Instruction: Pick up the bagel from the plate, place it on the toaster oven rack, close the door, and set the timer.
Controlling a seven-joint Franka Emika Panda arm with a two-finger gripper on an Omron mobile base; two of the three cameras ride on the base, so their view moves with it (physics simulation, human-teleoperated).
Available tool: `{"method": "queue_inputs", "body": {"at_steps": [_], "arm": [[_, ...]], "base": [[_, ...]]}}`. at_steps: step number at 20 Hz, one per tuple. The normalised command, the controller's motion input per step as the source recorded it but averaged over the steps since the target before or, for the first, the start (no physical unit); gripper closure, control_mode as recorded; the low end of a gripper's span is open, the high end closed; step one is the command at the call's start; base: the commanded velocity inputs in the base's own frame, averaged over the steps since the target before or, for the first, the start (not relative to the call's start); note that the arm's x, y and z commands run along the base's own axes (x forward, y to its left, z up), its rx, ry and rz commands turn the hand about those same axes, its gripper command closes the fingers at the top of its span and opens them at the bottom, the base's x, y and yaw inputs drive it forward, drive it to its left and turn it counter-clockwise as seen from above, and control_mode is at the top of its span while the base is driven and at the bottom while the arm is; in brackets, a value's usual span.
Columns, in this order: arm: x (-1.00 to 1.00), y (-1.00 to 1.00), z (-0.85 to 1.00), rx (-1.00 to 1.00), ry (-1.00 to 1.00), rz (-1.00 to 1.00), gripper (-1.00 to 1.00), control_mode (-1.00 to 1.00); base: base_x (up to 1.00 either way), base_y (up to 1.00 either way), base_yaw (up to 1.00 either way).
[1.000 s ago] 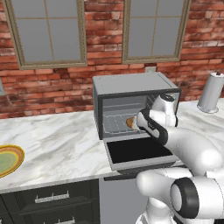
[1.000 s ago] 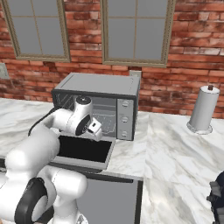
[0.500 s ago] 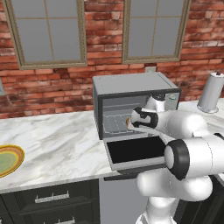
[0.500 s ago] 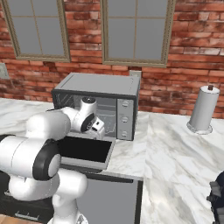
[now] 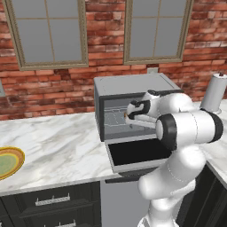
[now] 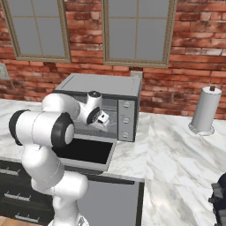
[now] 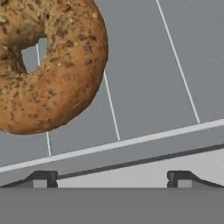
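Bagel (image 7: 48,65) on rack (image 7: 131,142), beyond hand (image 7: 111,177); fingers spread, nothing held.

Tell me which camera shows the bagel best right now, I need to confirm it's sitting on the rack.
The hand view: the bagel looms large at upper left, lying on the toaster oven rack wires, clear of the open gripper. The left base view gives just a brown sliver by the hand inside the oven. In the right base view I can't make it out.

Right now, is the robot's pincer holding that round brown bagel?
No. The pincer is open and holds nothing; the round golden-brown bagel lies on the silver wire rack, apart from it.
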Motion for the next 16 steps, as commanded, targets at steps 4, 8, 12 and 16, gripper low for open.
{"method": "queue_inputs", "body": {"at_steps": [4, 8, 12, 16], "arm": [[-0.85, -0.03, 0.01, -0.01, -0.14, 0.02, -1.00, -1.00], [-1.00, 0.00, 0.55, -0.02, -0.22, 0.02, -1.00, -1.00], [-0.96, 0.06, 1.00, -0.07, -0.17, 0.07, -1.00, -1.00], [-0.78, 0.33, 1.00, -0.11, -0.04, 0.14, -1.00, -1.00]], "base": [[0.00, 0.00, 0.00], [0.00, 0.00, 0.00], [0.00, 0.00, 0.00], [0.00, 0.00, 0.00]]}}
